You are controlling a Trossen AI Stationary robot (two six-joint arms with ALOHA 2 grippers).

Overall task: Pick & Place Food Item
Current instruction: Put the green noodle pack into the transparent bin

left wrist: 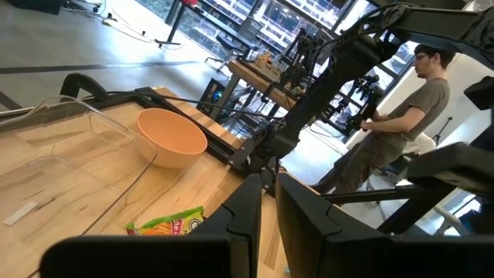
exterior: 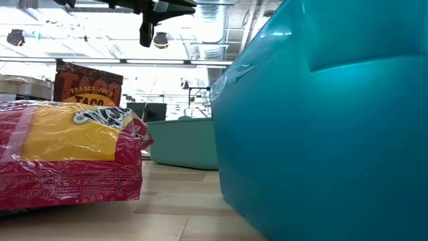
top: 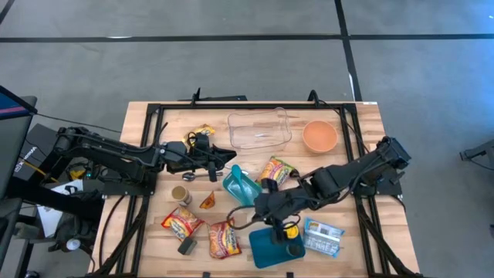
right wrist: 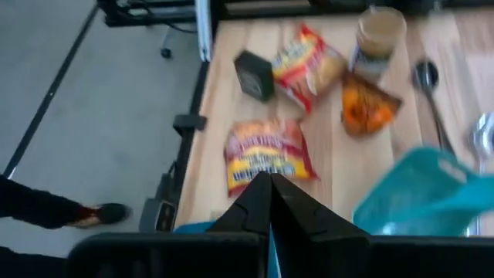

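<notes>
Food packets lie flat on the wooden table [top: 363, 116]: a green-and-red one [top: 276, 171], two red-and-yellow ones [top: 181, 222] [top: 224, 239], an orange bag [top: 207, 201] and a blue-and-white one [top: 323, 236]. My right gripper [top: 264, 207] hangs shut and empty above the table between the teal jug [top: 241, 186] and the teal square tub [top: 272, 247]. Its wrist view looks down on a red-and-yellow packet [right wrist: 268, 154]. My left gripper [top: 228, 157] is level over the table's middle, its fingers [left wrist: 248, 210] close together with nothing between them.
A clear tray [top: 259, 128] and an orange bowl [top: 319, 136] stand at the far side. A jar [top: 181, 194], a small black box [top: 187, 247] and a spoon [right wrist: 426, 77] lie near the packets. A person [left wrist: 401, 116] stands beyond the table.
</notes>
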